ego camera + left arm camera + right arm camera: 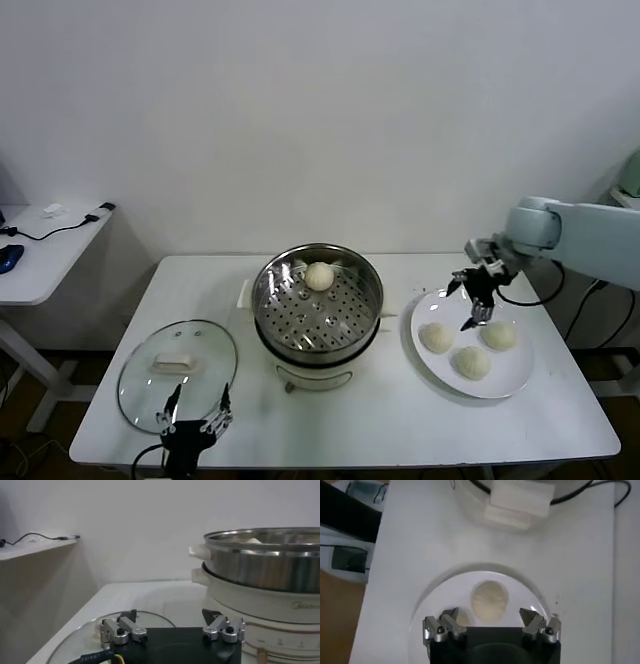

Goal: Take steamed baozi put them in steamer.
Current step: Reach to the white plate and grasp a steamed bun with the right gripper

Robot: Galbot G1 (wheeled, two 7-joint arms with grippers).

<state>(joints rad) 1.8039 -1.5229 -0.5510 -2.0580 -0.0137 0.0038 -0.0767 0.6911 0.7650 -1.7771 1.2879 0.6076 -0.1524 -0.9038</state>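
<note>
Writing: in the left wrist view, grey lettering on the white base of the steamer [260,575] begins "Mide"; the rest runs out of frame.

Edges and clearance: the white worktop [390,420] is bare along its front edge between the glass lid [178,373] at 8 o'clock and the white plate [505,378] at 4 o'clock. The plate lies near the worktop's right edge; the lid lies near the left front corner. A second white table [40,262] stands apart at 9 o'clock, carrying a black cable.

Containers: the steamer stands at the worktop's centre, lid off, perforated tray exposed. One steamed baozi [319,276] rests on the tray at the pot's 12 o'clock, against the rear wall. Three buns lie on the plate: one [436,337] at the plate's 9 o'clock, one [499,334] at 3 o'clock, one [472,362] at 6 o'clock, close together.

Right end effector [475,300]: fingers spread, holding nothing, hovering above the plate's rear rim, over the gap between the two rear buns. Its wrist view shows a bun [490,600] between the spread fingers, below them.

Left end effector [197,412]: fingers spread, empty, parked over the lid's near rim at the worktop's front edge.
</note>
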